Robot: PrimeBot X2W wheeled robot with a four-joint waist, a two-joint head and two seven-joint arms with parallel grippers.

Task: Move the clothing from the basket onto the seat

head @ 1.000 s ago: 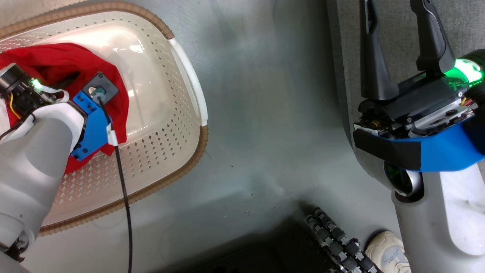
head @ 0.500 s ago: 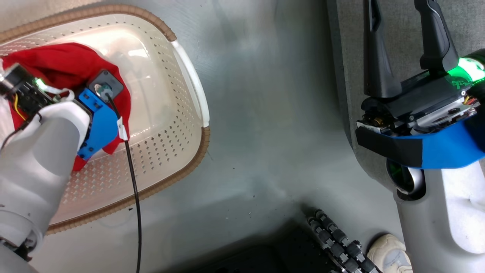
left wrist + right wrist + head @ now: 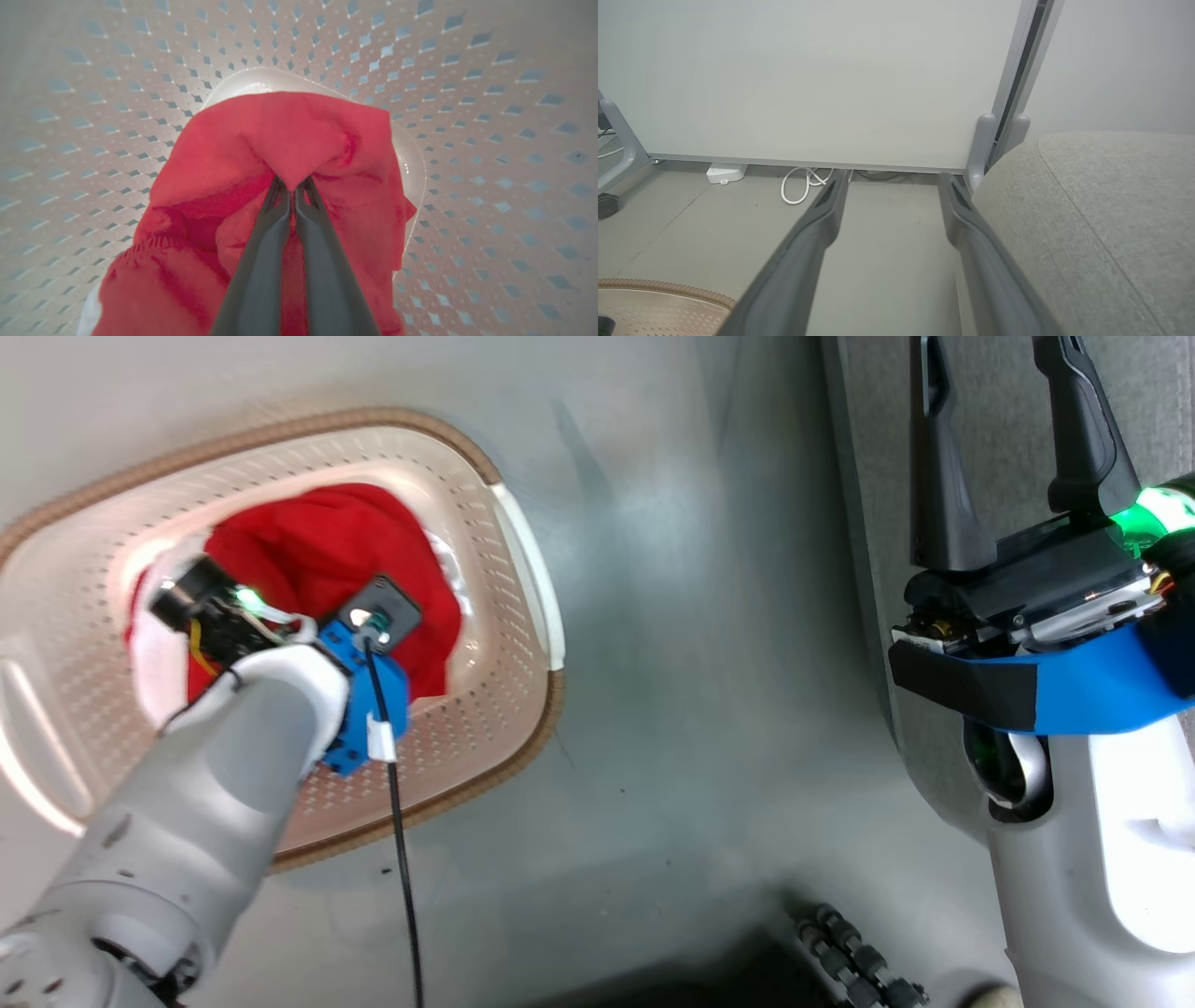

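Grey woven upholstery covers the seat [image 3: 1111, 224], the biggest thing here, its rounded edge running along the robot's right side above the smooth grey floor [image 3: 709, 663]. On that floor, well apart from the seat, stands the basket [image 3: 485, 709], cream plastic pierced with small diamond holes under a brown woven-look rim. Inside it sits the clothing [image 3: 289, 135], a bright red bundle (a sliver of white shows at its lower edge in the left wrist view) bunched over the basket's glossy bottom. The left hand [image 3: 294, 186] reaches down into the basket, its two dark fingers pinched together on a raised fold of the red cloth, which tents over their tips. The right hand [image 3: 893, 179] hangs at the seat's edge, fingers spread wide with nothing between them. A thin black cable [image 3: 397, 840] trails from the left wrist.
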